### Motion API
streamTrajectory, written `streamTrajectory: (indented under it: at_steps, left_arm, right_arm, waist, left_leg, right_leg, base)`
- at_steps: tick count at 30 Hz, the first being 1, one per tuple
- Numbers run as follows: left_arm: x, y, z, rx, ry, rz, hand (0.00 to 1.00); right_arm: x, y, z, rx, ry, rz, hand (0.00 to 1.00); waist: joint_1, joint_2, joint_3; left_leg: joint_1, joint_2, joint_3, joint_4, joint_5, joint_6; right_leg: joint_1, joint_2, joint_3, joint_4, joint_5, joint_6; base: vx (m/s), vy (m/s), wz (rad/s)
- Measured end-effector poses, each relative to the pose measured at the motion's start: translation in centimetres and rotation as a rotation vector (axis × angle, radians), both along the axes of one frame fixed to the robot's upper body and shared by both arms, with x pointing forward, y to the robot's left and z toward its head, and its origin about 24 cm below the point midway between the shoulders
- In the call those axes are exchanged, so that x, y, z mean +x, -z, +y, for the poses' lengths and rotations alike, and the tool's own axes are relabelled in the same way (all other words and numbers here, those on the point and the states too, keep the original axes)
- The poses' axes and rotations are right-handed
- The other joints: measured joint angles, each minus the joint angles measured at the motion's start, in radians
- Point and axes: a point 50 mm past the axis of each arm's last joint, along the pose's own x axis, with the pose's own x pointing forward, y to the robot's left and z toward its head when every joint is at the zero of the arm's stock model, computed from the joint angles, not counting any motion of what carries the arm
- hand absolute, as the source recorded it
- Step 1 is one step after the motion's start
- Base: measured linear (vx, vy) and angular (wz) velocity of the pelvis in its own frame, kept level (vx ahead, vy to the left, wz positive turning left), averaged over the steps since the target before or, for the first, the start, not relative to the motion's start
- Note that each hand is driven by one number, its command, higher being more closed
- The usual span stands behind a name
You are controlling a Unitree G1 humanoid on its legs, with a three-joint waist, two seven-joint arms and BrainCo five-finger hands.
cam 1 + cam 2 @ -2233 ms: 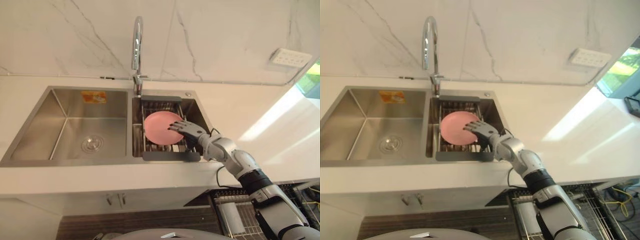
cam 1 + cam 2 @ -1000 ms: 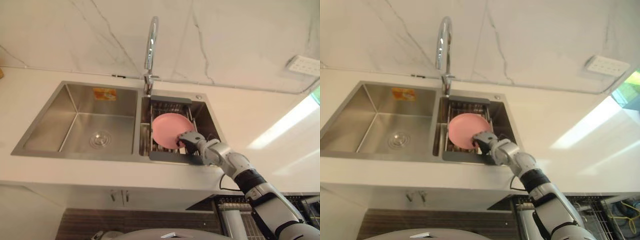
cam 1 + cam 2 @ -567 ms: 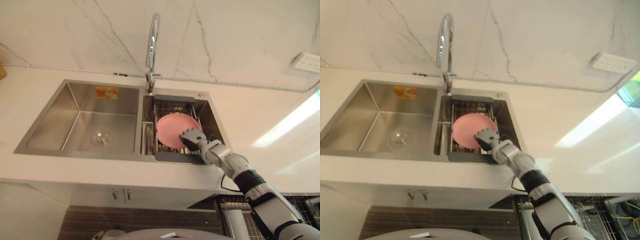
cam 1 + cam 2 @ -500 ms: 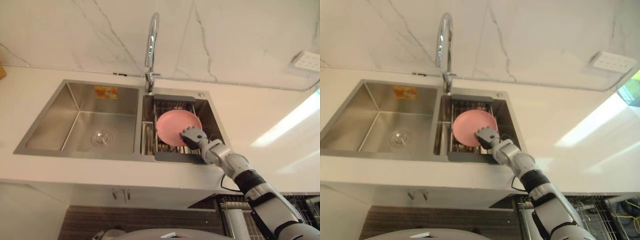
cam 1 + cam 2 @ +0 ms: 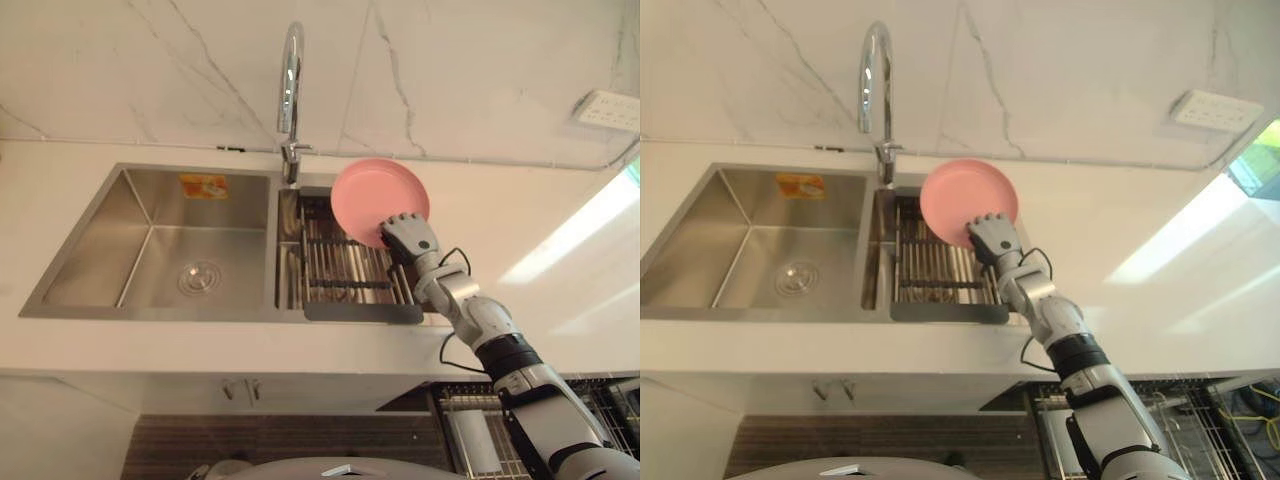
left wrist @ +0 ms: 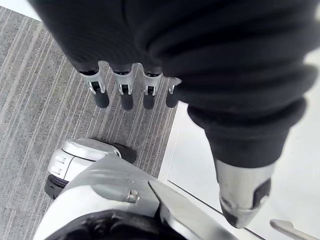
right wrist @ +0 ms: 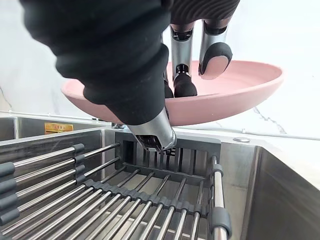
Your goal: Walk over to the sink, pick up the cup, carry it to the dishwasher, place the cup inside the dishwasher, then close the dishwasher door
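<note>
A pink plate (image 5: 375,195), not a cup, hangs tilted in the air above the back right corner of the sink's drain rack (image 5: 345,272). My right hand (image 5: 408,236) is shut on the plate's lower rim. In the right wrist view its fingers (image 7: 215,55) curl over the plate (image 7: 240,95) from inside and the thumb presses from beneath. My left hand (image 6: 125,95) hangs open with straight fingers over the grey striped floor, holding nothing.
The steel sink has a large left basin (image 5: 150,240) and a narrow right basin with the rack. A tall chrome faucet (image 5: 289,90) rises just left of the plate. A white counter surrounds the sink. A wire dishwasher rack (image 5: 1170,420) shows at the lower right.
My right hand has curled shut on the pink plate and lifted it out of the drain rack, up and toward the back wall. The rack now lies bare.
</note>
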Motion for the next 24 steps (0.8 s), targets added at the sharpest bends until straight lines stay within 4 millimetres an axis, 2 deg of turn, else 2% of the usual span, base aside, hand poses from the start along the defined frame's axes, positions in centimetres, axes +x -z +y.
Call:
streamTrajectory:
  at_steps: [11, 14, 18, 21, 23, 24]
  left_arm:
    - [-0.1, 0.0, -0.1, 0.015, 0.017, -0.008, 0.00]
    - [0.0, 0.0, -0.2, 0.027, 0.084, -0.003, 0.00]
    - [-0.3, 0.0, -0.4, 0.029, 0.114, 0.009, 0.00]
    - [-0.2, 0.0, -0.2, 0.020, 0.131, 0.012, 0.00]
    - [-0.2, -0.1, 0.1, 0.016, 0.138, 0.017, 0.00]
    - [-0.2, 0.0, -0.2, 0.004, 0.121, 0.018, 0.00]
  right_arm:
    - [-0.4, -1.4, -0.2, 0.122, 0.005, -0.004, 1.00]
    - [-1.0, -2.3, -1.2, 0.165, 0.031, -0.047, 1.00]
    - [-2.0, -2.9, -2.2, 0.197, 0.063, -0.077, 1.00]
    - [-2.4, -3.2, -3.1, 0.211, 0.096, -0.095, 1.00]
    - [-2.6, -3.1, -3.9, 0.210, 0.139, -0.096, 1.00]
    - [-2.4, -3.7, -4.1, 0.228, 0.154, -0.119, 1.00]
  waist:
    - [-0.014, 0.008, -0.001]
    - [-0.024, 0.010, -0.001]
    - [-0.036, 0.014, -0.003]
    - [-0.058, 0.018, 0.000]
    - [-0.082, 0.015, 0.004]
    - [-0.059, 0.051, -0.004]
  left_leg:
    - [0.006, 0.000, 0.008, 0.000, -0.001, -0.001]
    - [0.014, 0.000, 0.028, 0.006, -0.010, 0.000]
    - [0.027, -0.001, 0.105, 0.043, -0.041, 0.002]
    - [0.000, 0.000, 0.195, 0.108, -0.085, 0.010]
    - [-0.011, 0.003, 0.237, 0.168, -0.117, 0.020]
    - [-0.032, 0.043, 0.308, 0.176, -0.125, 0.042]
  right_leg:
    - [0.000, 0.001, 0.010, 0.000, 0.000, 0.000]
    - [-0.001, 0.001, 0.029, 0.000, 0.003, 0.000]
    - [-0.032, 0.004, 0.113, 0.001, 0.023, -0.001]
    - [-0.113, 0.002, 0.224, 0.052, 0.038, -0.001]
    - [-0.142, 0.011, 0.238, 0.079, 0.067, 0.005]
    - [-0.160, 0.046, 0.242, 0.020, 0.173, 0.003]
  base:
    - [0.00, 0.000, -0.02]
    - [-0.02, 0.008, -0.20]
    - [-0.02, 0.036, -0.61]
    - [-0.06, 0.056, -0.99]
    - [-0.16, 0.042, -0.87]
    - [-0.15, 0.032, -1.22]
